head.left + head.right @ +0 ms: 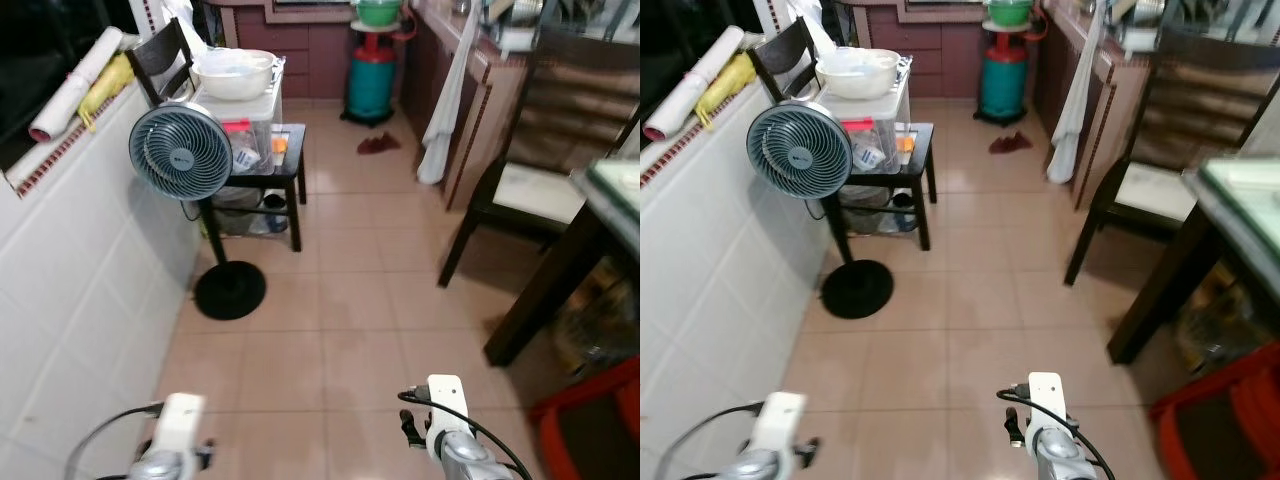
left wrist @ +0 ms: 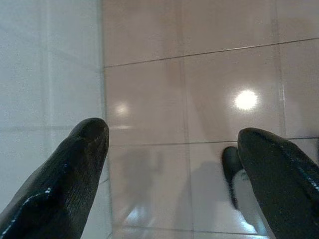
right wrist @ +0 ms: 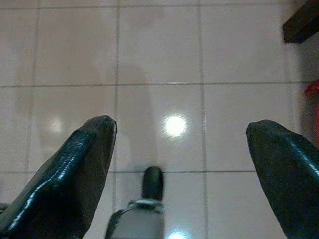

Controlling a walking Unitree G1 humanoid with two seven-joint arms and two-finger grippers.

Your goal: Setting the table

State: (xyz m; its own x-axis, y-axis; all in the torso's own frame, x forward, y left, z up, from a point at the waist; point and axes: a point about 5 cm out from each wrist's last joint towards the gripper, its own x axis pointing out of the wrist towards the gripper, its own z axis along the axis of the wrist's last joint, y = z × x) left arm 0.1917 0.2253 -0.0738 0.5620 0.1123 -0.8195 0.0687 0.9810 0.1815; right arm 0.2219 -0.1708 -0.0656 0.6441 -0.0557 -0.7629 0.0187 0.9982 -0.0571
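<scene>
We stand on a pink tiled floor (image 1: 350, 300) in a narrow kitchen, both arms hanging low at the near edge of the head views. Our left gripper (image 2: 169, 164) points down at the floor just beside the white tiled wall (image 1: 70, 280); its fingers (image 2: 75, 169) are spread wide with nothing between them. Our right gripper (image 3: 182, 159) also hangs over bare tiles, its fingers (image 3: 75, 169) wide apart and empty, with a dark table leg (image 3: 301, 22) at the far right of that view.

The table (image 1: 600, 230) stands to our right: a dark frame with a glass top whose edge (image 1: 610, 185) shows at the right edge. A dark chair (image 1: 540, 170) with a pale seat stands just beyond it, to the far right. Something red (image 1: 590, 410) sits on the floor at near right, under the table.

On the left, a grey fan (image 1: 181, 152) on a black round base (image 1: 230, 290) stands by the wall. Just behind it is a black chair carrying a clear box (image 1: 245, 130) with a white bowl (image 1: 235, 72) on top. Farther off, a green gas cylinder (image 1: 372, 85) stands before brown cabinets (image 1: 300, 50), a white cloth (image 1: 445, 110) hangs from the counter on the right, and a red rag (image 1: 378, 144) lies on the floor.
</scene>
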